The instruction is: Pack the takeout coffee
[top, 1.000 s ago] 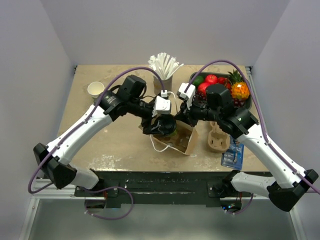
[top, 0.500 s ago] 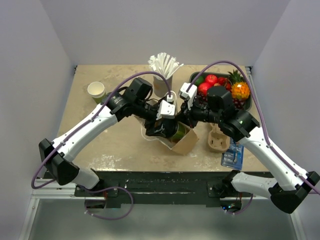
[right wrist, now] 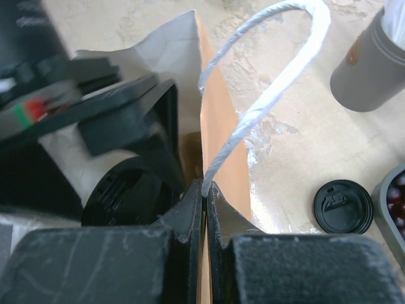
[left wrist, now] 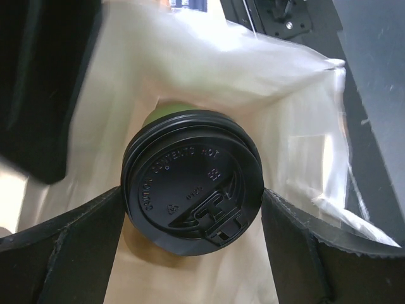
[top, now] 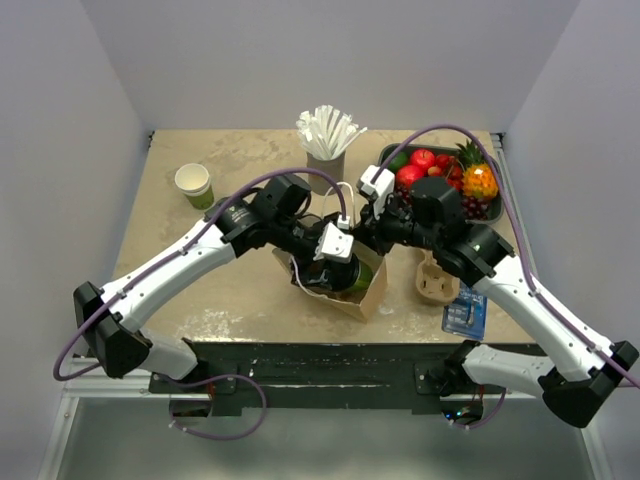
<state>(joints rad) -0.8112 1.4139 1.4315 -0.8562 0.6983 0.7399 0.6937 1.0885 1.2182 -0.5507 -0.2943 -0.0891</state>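
Note:
The takeout coffee (left wrist: 193, 180), a green cup with a black lid, sits inside the open brown paper bag (top: 372, 290). My left gripper (left wrist: 192, 196) reaches into the bag, and both its fingers (left wrist: 76, 247) press against the sides of the lid. From above a good part of the green cup (top: 362, 268) shows under the left wrist. My right gripper (right wrist: 204, 190) is shut on the bag's upper rim (right wrist: 221, 133), at the foot of its white cord handle (right wrist: 278, 82). The black lid (right wrist: 126, 196) shows inside the bag in the right wrist view.
A grey cup of white straws (top: 325, 165) stands behind the bag. A black tray of fruit (top: 445, 180) is at the back right. A spare paper cup (top: 193, 182) stands back left. A cardboard cup carrier (top: 435, 280) and a blue packet (top: 465, 312) lie on the right. A loose black lid (right wrist: 343, 207) lies beside the bag.
My left arm has carried the cup rightward and down into the bag's mouth. The right gripper has kept its hold on the rim and barely shifted.

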